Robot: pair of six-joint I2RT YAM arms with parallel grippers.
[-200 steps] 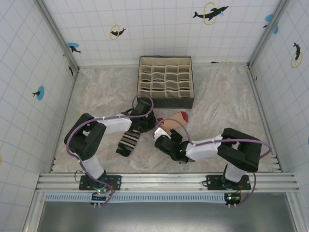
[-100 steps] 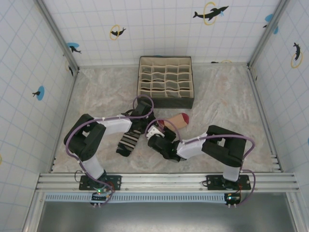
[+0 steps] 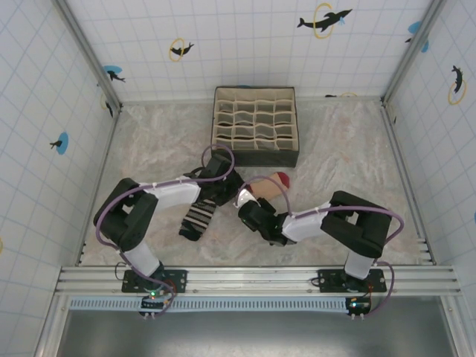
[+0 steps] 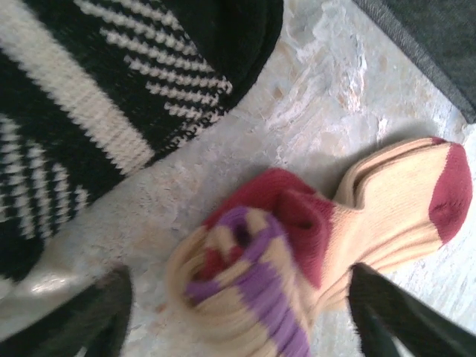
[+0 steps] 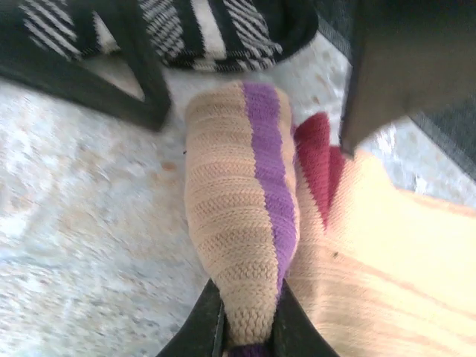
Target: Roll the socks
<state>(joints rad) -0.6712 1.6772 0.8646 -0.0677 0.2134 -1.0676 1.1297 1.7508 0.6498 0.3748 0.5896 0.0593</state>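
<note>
Mid-counter, the tan sock [image 4: 297, 245] is part-rolled at the cuff, with the red toe flat. Right jaws are clenched on the roll; left jaws are spread either side of it. The striped sock [image 3: 199, 216] just beside is unrolled. Most of the task looks left to do. Marbled counter [image 3: 335, 163], gridded organiser box [image 3: 255, 125] behind, white tiled walls [image 3: 245, 44] with dolphin stickers.

No writing, number or brand name can be read in any view. The only signs are wordless picture stickers on the tiled walls [image 3: 245, 52]: a black dolphin in a yellow ring [image 3: 324, 19], a smaller ringed dolphin [image 3: 180, 50], and a dolphin on a blue disc [image 3: 61, 143].
</note>
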